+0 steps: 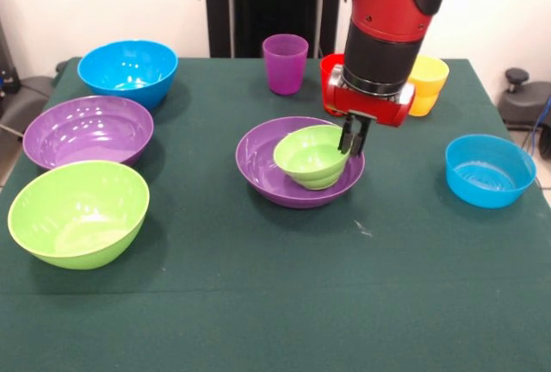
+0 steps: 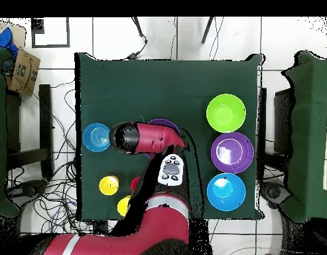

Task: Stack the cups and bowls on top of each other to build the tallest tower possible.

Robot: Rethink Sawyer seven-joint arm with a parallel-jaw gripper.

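Red cup (image 1: 331,79) (behind the arm (image 1: 387,10)) mostly hidden; hand (image 1: 353,138) unseen overhead.

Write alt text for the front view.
The gripper grips the rim of a small green bowl tilted inside a purple bowl at the table's centre. Other bowls and cups stand around them.

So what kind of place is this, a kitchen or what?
Probably a robotics lab, not a kitchen: a red robot arm works over a table covered in green cloth, loose cables trail across the tiled floor, and a cardboard box sits nearby.
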